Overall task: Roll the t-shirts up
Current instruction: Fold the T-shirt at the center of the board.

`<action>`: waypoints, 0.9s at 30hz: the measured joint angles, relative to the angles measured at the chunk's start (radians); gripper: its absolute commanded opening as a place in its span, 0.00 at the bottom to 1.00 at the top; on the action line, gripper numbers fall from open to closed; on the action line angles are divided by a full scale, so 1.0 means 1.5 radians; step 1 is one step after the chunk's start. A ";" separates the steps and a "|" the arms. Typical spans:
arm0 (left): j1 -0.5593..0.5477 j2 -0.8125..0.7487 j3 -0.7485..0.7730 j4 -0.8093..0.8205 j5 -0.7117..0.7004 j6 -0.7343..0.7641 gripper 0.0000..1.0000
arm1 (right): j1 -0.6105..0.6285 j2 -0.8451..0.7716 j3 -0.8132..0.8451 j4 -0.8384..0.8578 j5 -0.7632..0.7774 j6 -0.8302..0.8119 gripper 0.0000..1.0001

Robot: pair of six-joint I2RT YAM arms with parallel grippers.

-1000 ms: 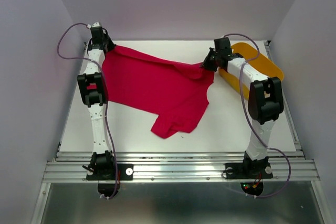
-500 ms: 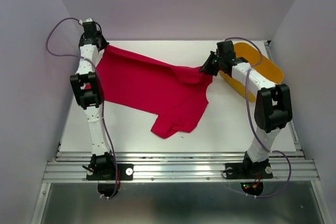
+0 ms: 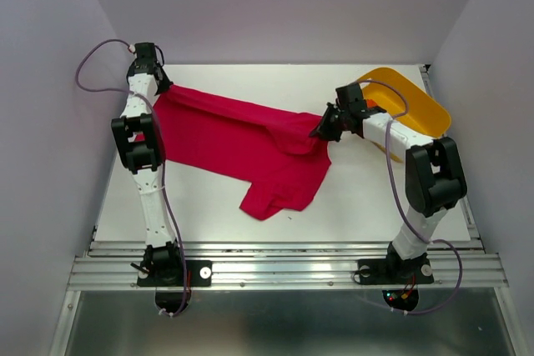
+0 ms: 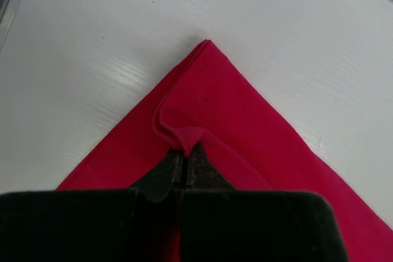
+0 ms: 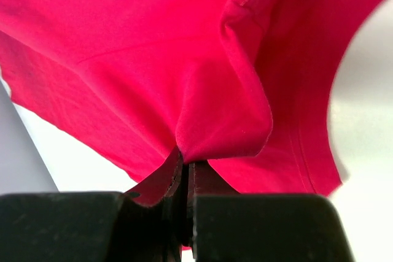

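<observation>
Crimson t-shirt (image 3: 242, 135) stretched between left tool (image 4: 183, 151) and right tool (image 5: 185, 164), both pinching its edges.

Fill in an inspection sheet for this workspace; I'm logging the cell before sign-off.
Surface: white table, bare at the near right.
Job's things: red t-shirt, stretched between the grippers, one sleeve toward the near edge; not rolled.
Clutter: yellow basket at the far right corner.
Grippers: left gripper shut on a shirt corner; right gripper shut on a fold of the shirt.
Cables: purple cables loop beside both arms.
Surroundings: plain walls; metal rail along the near edge.
</observation>
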 measured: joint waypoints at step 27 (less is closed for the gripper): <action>-0.034 -0.033 -0.006 -0.064 -0.035 0.020 0.76 | 0.084 -0.022 -0.001 -0.064 0.147 -0.079 0.43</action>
